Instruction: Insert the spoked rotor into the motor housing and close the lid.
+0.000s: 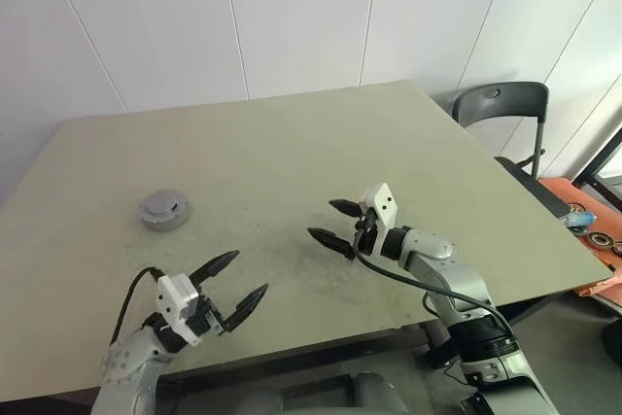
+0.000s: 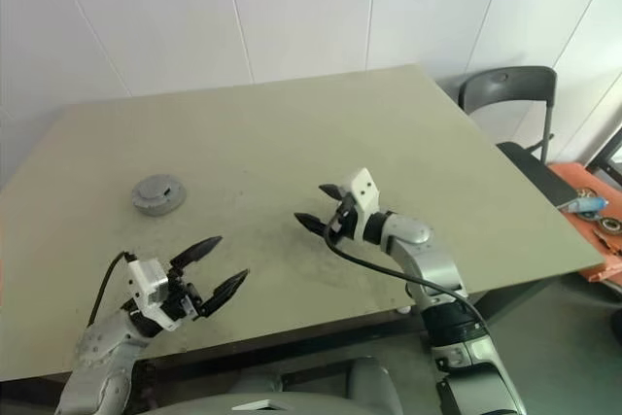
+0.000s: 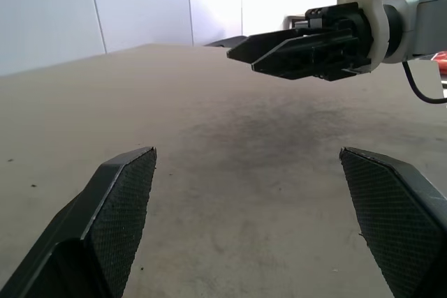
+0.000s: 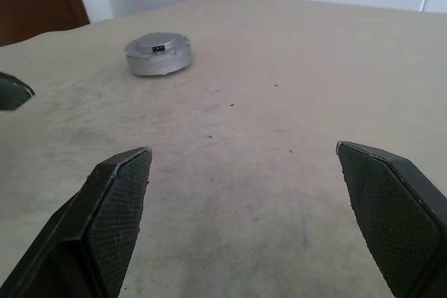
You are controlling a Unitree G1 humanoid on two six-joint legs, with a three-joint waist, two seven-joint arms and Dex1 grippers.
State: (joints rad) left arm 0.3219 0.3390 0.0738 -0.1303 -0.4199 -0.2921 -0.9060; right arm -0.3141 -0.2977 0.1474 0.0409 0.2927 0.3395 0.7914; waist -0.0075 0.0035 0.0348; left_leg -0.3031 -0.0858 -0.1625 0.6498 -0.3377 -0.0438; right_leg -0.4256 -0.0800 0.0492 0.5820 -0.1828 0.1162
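Matte beige table (image 1: 292, 153) bears a round grey lid (image 1: 163, 209); both black pincers (image 1: 231, 291) (image 1: 337, 224) gape empty.

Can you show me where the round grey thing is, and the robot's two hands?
Lid (image 1: 164, 209): left eye view, on its grey top.
Left hand (image 1: 234, 286): left eye view, midway between its open fingertips.
Right hand (image 1: 330, 222): left eye view, midway between its open fingertips.

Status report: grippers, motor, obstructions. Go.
Left gripper and right gripper open, empty, above the table. Grey lidded motor unit sits closed, far left, untouched. Nothing between it and either gripper.
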